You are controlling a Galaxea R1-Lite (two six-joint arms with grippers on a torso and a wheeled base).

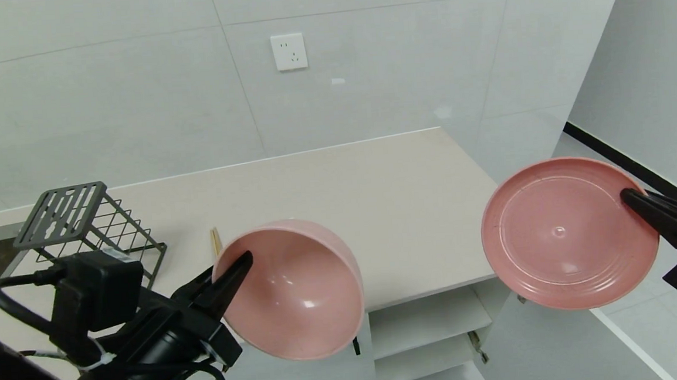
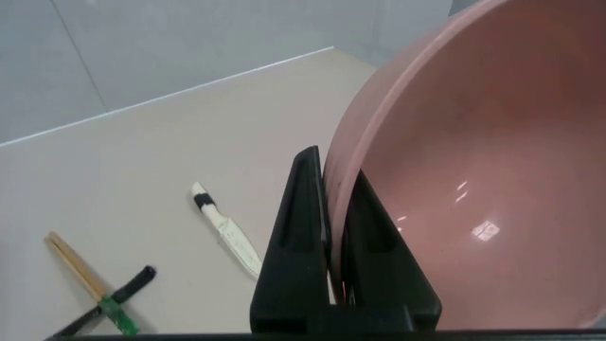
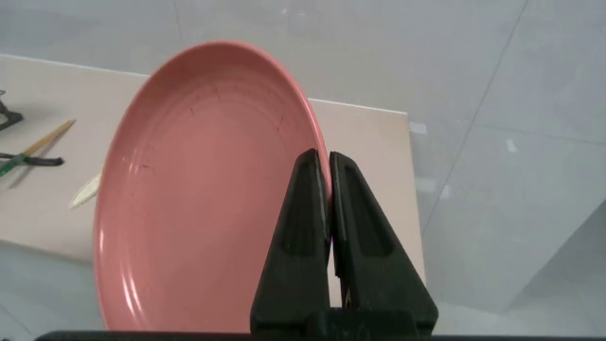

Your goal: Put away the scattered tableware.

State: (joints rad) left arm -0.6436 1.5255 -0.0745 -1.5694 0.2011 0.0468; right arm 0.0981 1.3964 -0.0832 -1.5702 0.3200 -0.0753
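Left gripper (image 1: pixel 235 272) is nearest, its fingers pinched on the rim of the pink bowl (image 1: pixel 303 292), one finger inside and one outside. The bowl hangs in the air over the counter's near edge, tipped on its side so the hollow faces back toward the robot. Right gripper (image 1: pixel 633 195) is likewise closed on the rim of the pink plate (image 1: pixel 564 235), which is held on edge off the counter's right end, over the floor, face toward the robot.

Both pieces look like hard, glossy plastic, so probably light, stiff and unlikely to chip. They are smooth enough to swing or slip in a thin rim pinch. The rim is the only real hold, and a deeper bite with slow moves would suit.

Below the counter (image 1: pixel 374 193), open shelves (image 1: pixel 429 319) show between bowl and plate. On the counter past the bowl lie chopsticks (image 2: pixel 76 265), a white utensil (image 2: pixel 227 232) and a black one (image 2: pixel 114 308), near each other. They are thin and flat, likely fiddly, and best taken mid-length. Farther left stands a black wire rack (image 1: pixel 82 223).
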